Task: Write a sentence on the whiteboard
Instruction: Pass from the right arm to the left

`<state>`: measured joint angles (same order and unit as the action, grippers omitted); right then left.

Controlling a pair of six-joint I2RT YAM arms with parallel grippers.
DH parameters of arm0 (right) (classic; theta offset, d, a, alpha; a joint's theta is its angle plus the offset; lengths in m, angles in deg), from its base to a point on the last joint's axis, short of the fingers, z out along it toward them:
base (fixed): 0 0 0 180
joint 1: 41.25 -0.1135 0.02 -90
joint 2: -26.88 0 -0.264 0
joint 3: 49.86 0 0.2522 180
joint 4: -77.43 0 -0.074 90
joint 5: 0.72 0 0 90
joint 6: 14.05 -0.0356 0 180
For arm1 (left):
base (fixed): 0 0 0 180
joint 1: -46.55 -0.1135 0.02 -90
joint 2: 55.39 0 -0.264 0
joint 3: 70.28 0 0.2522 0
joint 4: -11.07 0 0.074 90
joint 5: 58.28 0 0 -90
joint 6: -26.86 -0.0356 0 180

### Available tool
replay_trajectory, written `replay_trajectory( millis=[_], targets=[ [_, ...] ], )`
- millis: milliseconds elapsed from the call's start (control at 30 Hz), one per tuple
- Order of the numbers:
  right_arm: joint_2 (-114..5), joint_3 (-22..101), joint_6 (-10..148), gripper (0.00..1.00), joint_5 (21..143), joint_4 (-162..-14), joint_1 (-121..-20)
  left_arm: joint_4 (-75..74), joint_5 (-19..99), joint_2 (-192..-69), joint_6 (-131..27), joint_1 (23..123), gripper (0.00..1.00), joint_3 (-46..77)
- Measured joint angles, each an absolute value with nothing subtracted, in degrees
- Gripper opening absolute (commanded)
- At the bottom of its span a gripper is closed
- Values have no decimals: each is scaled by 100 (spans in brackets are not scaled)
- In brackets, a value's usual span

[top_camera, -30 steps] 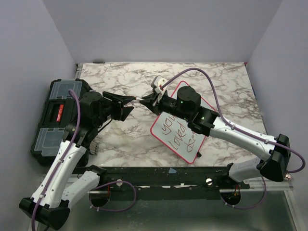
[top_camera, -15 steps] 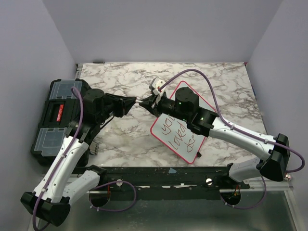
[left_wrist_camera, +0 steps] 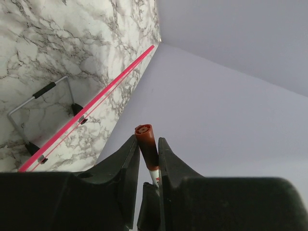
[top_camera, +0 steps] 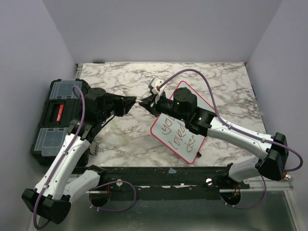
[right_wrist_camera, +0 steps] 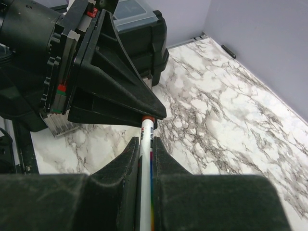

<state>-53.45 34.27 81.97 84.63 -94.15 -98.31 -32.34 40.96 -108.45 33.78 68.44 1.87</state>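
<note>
The whiteboard (top_camera: pixel 179 129) lies right of centre on the marble table, red-pink framed, with handwritten words on it. My two grippers meet tip to tip above the table, left of the board. My right gripper (top_camera: pixel 143 102) (right_wrist_camera: pixel 146 140) is shut on the white barrel of a marker (right_wrist_camera: pixel 147 144). My left gripper (top_camera: pixel 135 101) (left_wrist_camera: pixel 147 143) is shut on the marker's dark red cap (left_wrist_camera: pixel 146 138). The marker is held level between them, off the board. A thin red-pink line (left_wrist_camera: pixel 96 107), likely the board's frame, crosses the left wrist view.
A black toolbox (top_camera: pixel 54 115) with clear lid compartments sits at the table's left edge, also behind the left gripper in the right wrist view (right_wrist_camera: pixel 142 33). Grey walls enclose the table on three sides. Purple cables arc over both arms.
My left gripper has barely moved, but its jaws have now closed on the marker's cap end. The right arm has barely moved.
</note>
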Motion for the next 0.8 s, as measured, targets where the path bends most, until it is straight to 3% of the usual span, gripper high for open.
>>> replay_trajectory(
  millis=[200, 433, 533, 567, 600, 633, 800],
  targets=[
    [-5407, 3412, 8175, 4, 8483, -9518, -9831, -3232, 4002, -10856, 3374, 6844, 0, 187],
    [-5400, 3346, 8073, 42, 8450, -9553, -9870, -3227, 3967, -10838, 3350, 6844, 0, 185],
    [-5383, 3305, 8014, 65, 8398, -9544, -9934, -3230, 3941, -10830, 3309, 6894, 0, 181],
    [-5361, 3296, 7994, 75, 8389, -9535, -9947, -3230, 3950, -10827, 3298, 6899, 0, 174],
    [-5328, 3294, 8003, 91, 8387, -9526, -9964, -3234, 3969, -10816, 3276, 6903, 0, 168],
    [-5302, 3292, 7968, 99, 8387, -9520, -9975, -3236, 4000, -10801, 3260, 6914, 0, 159],
    [-5024, 3263, 7939, 100, 8411, -9445, -9975, -3249, 4072, -10703, 3193, 6846, 0, 100]
  ],
)
